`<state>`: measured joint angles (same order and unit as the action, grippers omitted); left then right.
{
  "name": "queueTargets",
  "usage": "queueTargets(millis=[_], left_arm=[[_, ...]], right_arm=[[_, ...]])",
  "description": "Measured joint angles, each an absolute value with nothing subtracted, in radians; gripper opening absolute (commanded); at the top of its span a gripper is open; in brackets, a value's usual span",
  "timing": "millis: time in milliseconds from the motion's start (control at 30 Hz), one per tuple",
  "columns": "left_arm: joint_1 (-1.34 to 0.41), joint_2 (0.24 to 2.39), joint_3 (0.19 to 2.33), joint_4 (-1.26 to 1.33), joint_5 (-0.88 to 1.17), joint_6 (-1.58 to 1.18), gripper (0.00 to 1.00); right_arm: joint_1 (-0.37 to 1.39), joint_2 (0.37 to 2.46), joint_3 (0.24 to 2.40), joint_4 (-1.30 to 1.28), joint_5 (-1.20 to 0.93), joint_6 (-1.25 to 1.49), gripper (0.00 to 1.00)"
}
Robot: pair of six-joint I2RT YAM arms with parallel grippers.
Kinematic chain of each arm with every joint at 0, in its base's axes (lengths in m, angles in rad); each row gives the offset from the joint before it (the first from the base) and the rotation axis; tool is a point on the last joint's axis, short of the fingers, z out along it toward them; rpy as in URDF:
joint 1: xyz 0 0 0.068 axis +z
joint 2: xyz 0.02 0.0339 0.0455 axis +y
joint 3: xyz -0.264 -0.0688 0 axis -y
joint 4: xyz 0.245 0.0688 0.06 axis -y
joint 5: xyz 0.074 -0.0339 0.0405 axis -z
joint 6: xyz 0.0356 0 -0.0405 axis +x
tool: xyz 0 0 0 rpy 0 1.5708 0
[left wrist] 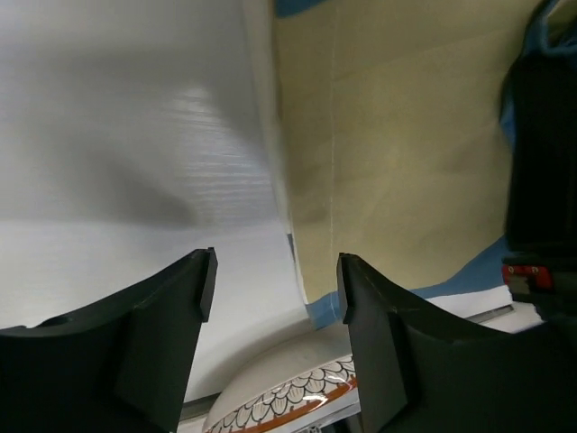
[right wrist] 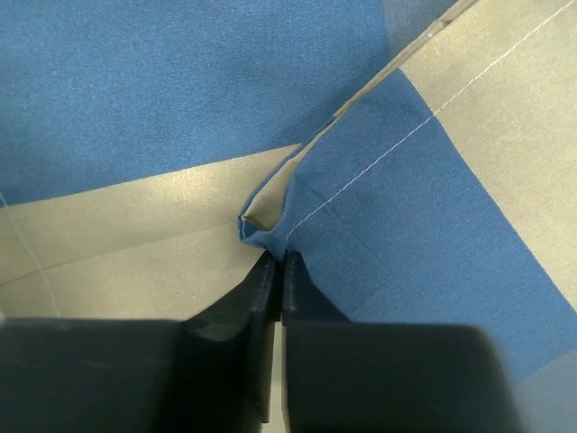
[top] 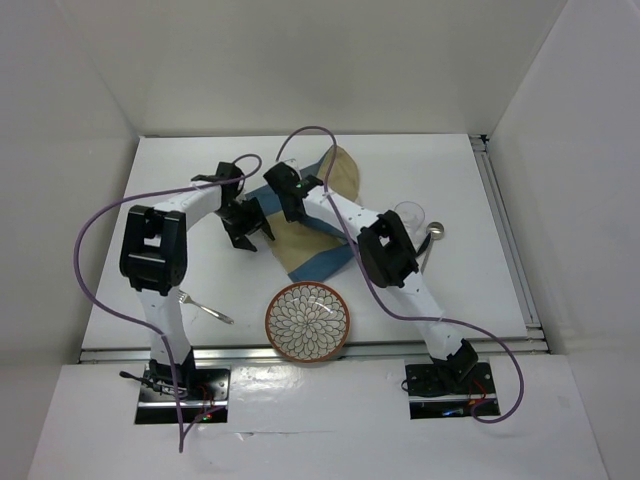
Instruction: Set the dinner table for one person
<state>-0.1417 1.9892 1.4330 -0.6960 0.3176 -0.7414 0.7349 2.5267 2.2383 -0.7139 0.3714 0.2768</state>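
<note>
Overhead camera faces down on dinner table; wrist cameras closely share placemat.

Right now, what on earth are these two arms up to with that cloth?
They are laying a place setting. The right gripper is pinched shut on a fold of the blue-and-tan placemat, which lies rumpled in the middle of the white table. The left gripper hangs open over the cloth's tan edge, holding nothing. A patterned plate, a fork, a glass and a spoon sit on the table around it.
</note>
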Motion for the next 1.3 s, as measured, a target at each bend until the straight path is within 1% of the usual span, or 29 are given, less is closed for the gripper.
queueTargets(millis=[167,200,233,300,333,367,533,733,900,933,967,1000,1033,1067,1100,1133,1200,1233,1300], left_arm=[[-0.178,2.049,1.441,-0.684,0.342,-0.77,0.73],[-0.181,2.054,1.448,-0.687,0.344,-0.772,0.71],[-0.182,2.062,1.456,-0.687,0.345,-0.781,0.66],[-0.181,2.083,1.478,-0.691,0.352,-0.791,0.5],[-0.181,2.096,1.492,-0.692,0.358,-0.799,0.14],[-0.179,2.112,1.507,-0.694,0.365,-0.806,0.0],[-0.167,2.202,1.638,-0.735,0.384,-0.793,0.0],[-0.092,2.27,1.802,-0.767,0.305,-0.756,0.0],[0.021,2.365,2.075,-0.831,0.237,-0.713,0.0],[0.044,2.379,2.128,-0.831,0.232,-0.704,0.05],[0.064,2.387,2.167,-0.836,0.23,-0.696,0.21],[0.082,2.391,2.199,-0.844,0.231,-0.679,0.5],[0.101,2.391,2.226,-0.854,0.231,-0.665,0.62],[0.117,2.391,2.247,-0.863,0.232,-0.656,0.7],[0.13,2.39,2.258,-0.87,0.231,-0.649,0.78],[0.136,2.387,2.256,-0.871,0.229,-0.645,0.78],[0.139,2.368,2.199,-0.873,0.221,-0.635,0.79],[0.136,2.361,2.169,-0.885,0.217,-0.632,0.79],[0.127,2.326,2.065,-0.888,0.203,-0.628,0.78]], right_arm=[[0.727,2.526,2.244,-0.707,0.333,0.295,0.0],[0.724,2.524,2.244,-0.705,0.318,0.299,0.0],[0.72,2.521,2.244,-0.703,0.302,0.306,0.0],[0.708,2.5,2.234,-0.696,0.261,0.32,0.0],[0.7,2.479,2.217,-0.693,0.242,0.328,0.0],[0.693,2.456,2.204,-0.693,0.229,0.334,0.0],[0.639,2.268,2.079,-0.662,0.186,0.379,0.0],[0.539,1.941,1.8,-0.572,0.163,0.454,0.0],[0.465,1.722,1.523,-0.5,0.13,0.528,0.0],[0.461,1.691,1.473,-0.499,0.124,0.545,0.0],[0.461,1.664,1.422,-0.492,0.116,0.563,0.05],[0.464,1.643,1.374,-0.485,0.108,0.583,0.19],[0.469,1.627,1.331,-0.484,0.102,0.607,0.46],[0.476,1.611,1.282,-0.482,0.096,0.633,0.54],[0.484,1.599,1.24,-0.487,0.093,0.657,0.58],[0.493,1.588,1.206,-0.493,0.093,0.674,0.65],[0.518,1.566,1.15,-0.513,0.099,0.714,0.65],[0.527,1.556,1.136,-0.525,0.102,0.727,0.64],[0.545,1.533,1.13,-0.54,0.116,0.747,0.58]])
